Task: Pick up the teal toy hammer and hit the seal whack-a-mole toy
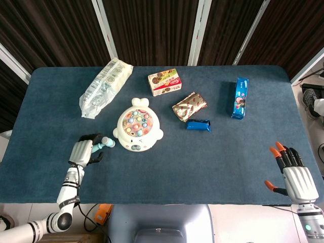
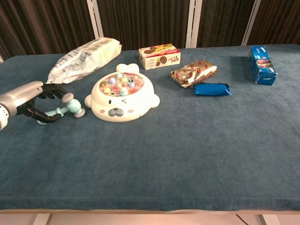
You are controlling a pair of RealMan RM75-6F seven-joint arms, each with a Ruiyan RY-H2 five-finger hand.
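Observation:
The teal toy hammer (image 1: 105, 143) lies on the blue table just left of the white seal whack-a-mole toy (image 1: 136, 126), its head (image 2: 73, 106) next to the seal (image 2: 122, 96). My left hand (image 1: 83, 151) is over the hammer's handle, fingers arched above it and thumb on the near side (image 2: 29, 99). The handle is partly hidden, and the hammer still rests on the table. My right hand (image 1: 296, 179) hovers open at the table's front right corner, far from both toys, and shows only in the head view.
A clear bag of snacks (image 1: 104, 86) lies back left. A cookie box (image 1: 164, 82), a brown snack pack (image 1: 189, 106), a small blue bar (image 1: 198, 125) and a tall blue box (image 1: 240, 97) lie behind and right of the seal.

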